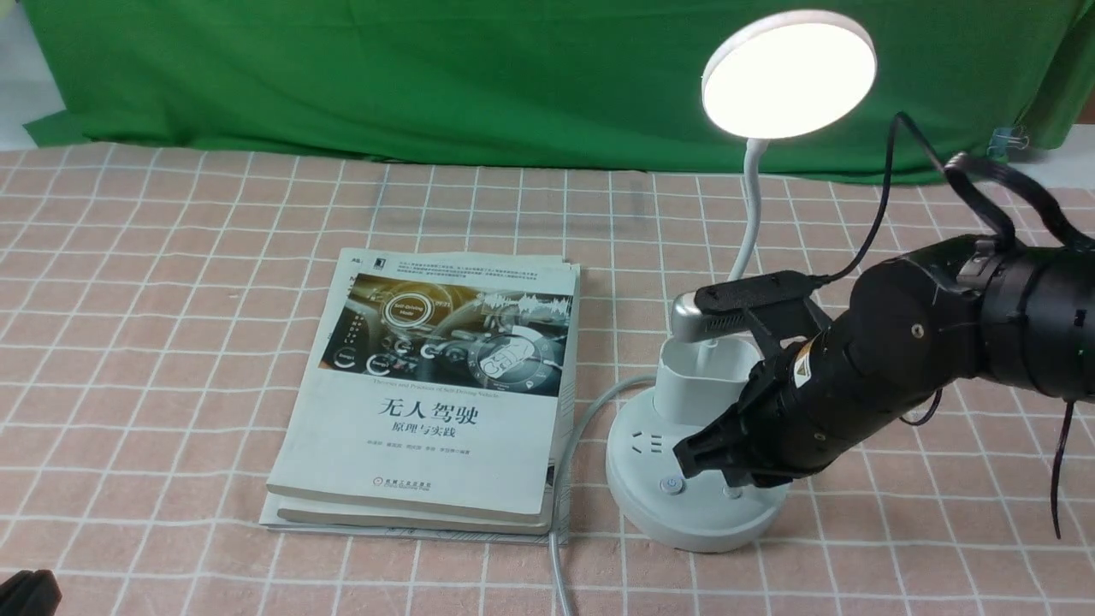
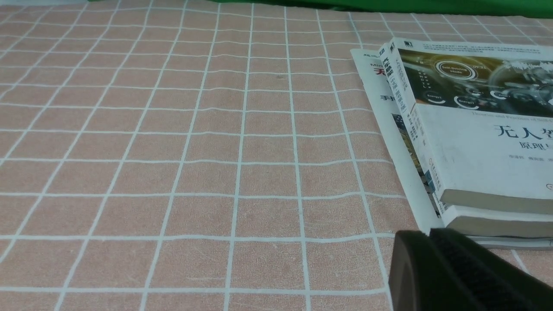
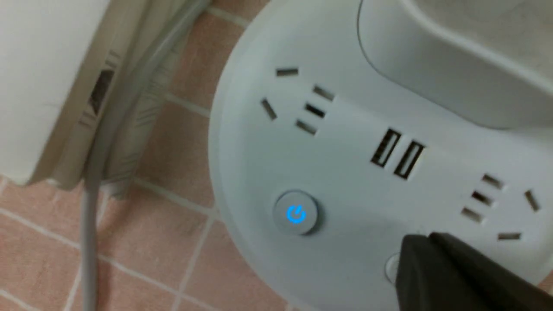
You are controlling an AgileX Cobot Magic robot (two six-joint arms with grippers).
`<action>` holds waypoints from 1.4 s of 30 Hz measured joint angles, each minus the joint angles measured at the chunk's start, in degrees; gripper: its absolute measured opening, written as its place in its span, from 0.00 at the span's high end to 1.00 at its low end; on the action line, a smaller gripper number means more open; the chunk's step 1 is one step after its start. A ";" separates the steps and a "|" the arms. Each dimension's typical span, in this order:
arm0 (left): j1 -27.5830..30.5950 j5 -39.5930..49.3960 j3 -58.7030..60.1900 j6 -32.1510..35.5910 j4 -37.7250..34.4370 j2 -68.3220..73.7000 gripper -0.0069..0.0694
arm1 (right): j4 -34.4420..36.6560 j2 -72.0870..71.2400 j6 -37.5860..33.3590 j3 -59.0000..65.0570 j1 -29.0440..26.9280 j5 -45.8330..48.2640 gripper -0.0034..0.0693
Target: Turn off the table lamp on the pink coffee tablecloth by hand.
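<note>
Leftmost, the left jaws sit low above the pink coffee tablecloth (image 1: 171, 342), pressed together with nothing between them, near the closest corner of a stack of books (image 1: 428, 393). The books lie flat on the cloth, and a grey cable (image 1: 571, 462) runs along their right edge. Just right of that, the table lamp (image 1: 697, 385) stands on the same cloth, its disc head (image 1: 789, 73) glowing in front of the green cloth (image 1: 428, 77) at the back. A blue-lit power button (image 3: 296, 214) shows on the lamp's round base (image 1: 637, 479). The hand (image 1: 689, 458) reaches in from the right, low over that base. Its jaws are closed to a point and hold nothing, with the tip at a second button (image 3: 391, 268) beside the lit one. Whether the tip touches it I cannot tell.
</note>
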 joint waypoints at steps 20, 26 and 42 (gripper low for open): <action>0.00 0.00 0.00 0.00 0.00 0.00 0.90 | 0.37 3.23 -0.13 -0.14 0.00 -0.39 0.89; 0.00 0.00 0.00 0.00 0.00 0.00 0.90 | 0.37 -1.92 -0.57 0.42 0.00 3.34 0.89; 0.00 0.00 0.00 0.00 0.00 0.00 0.90 | 0.32 -31.39 -1.74 12.80 0.73 11.74 0.89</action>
